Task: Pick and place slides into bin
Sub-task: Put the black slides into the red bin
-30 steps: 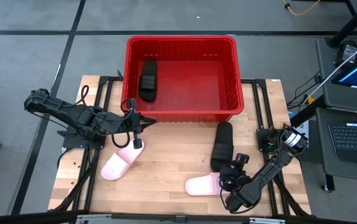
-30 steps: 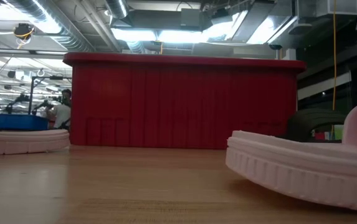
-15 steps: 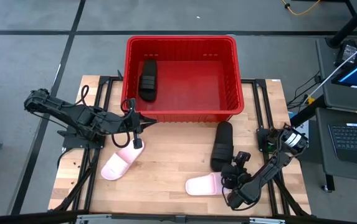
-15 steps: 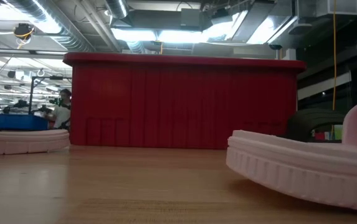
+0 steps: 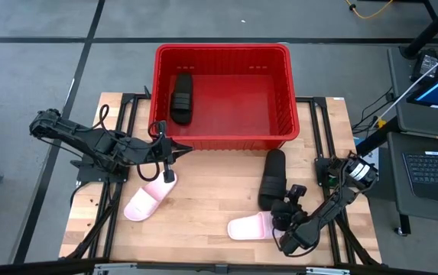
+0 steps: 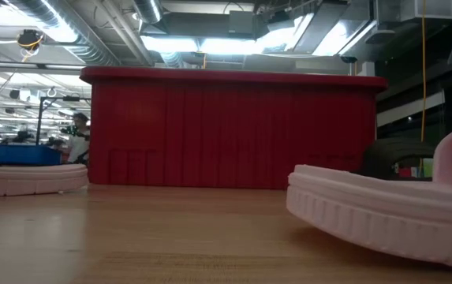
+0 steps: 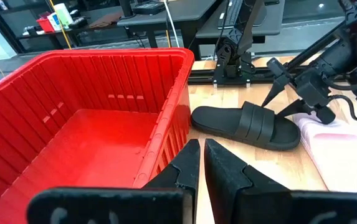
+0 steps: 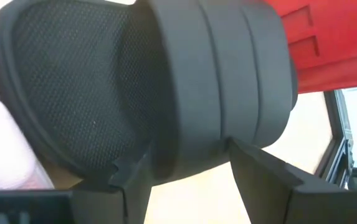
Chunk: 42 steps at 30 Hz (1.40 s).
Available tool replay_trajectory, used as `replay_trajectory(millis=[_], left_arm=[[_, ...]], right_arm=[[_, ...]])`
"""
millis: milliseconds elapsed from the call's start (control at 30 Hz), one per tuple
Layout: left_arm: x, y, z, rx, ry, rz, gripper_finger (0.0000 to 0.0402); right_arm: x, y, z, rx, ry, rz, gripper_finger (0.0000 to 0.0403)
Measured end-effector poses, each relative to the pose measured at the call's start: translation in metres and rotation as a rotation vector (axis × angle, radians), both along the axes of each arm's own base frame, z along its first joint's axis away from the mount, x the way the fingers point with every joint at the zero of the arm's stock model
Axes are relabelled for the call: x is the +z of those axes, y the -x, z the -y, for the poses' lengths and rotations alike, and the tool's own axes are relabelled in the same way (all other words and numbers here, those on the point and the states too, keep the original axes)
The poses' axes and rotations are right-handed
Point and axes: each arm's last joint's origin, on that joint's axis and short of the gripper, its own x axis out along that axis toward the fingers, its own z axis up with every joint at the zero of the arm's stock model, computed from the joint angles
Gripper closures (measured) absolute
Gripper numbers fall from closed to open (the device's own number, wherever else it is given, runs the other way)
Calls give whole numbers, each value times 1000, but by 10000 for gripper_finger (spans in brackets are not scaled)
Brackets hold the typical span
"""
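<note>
Here, the right gripper (image 5: 290,200) sits spread at the toe of a matte black slide (image 5: 273,178) with a dimpled footbed and ribbed strap, at five o'clock from the slatted red plastic bin (image 5: 278,55). The left gripper (image 5: 170,157) hovers pressed together above a ridged pale pink slide (image 5: 145,200). Another black slide (image 5: 181,97) lies inside the bin, another pink slide (image 5: 248,228) at six o'clock.

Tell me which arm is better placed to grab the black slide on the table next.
Right, probably. The right gripper sits at the black slide's near end with open jaws straddling it. The left gripper, jaws shut, hangs across the table beside the bin.
</note>
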Motion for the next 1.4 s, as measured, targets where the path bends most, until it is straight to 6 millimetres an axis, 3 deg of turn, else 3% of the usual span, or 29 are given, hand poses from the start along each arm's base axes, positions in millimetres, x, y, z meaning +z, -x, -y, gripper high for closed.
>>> replay_trajectory(millis=[333,667,1133,1333,1400], left_arm=[[0,0,0,1,4,1,385],[0,0,0,8,23,8,384],[0,0,0,8,23,8,384],[0,0,0,8,24,8,386],[0,0,0,9,27,9,385]], right_arm=[[-8,3,9,-28,38,104,198],[-7,4,15,-50,75,74,208],[-7,3,16,-126,57,147,289],[-8,4,16,-150,33,130,379],[-8,4,15,-161,23,120,389]])
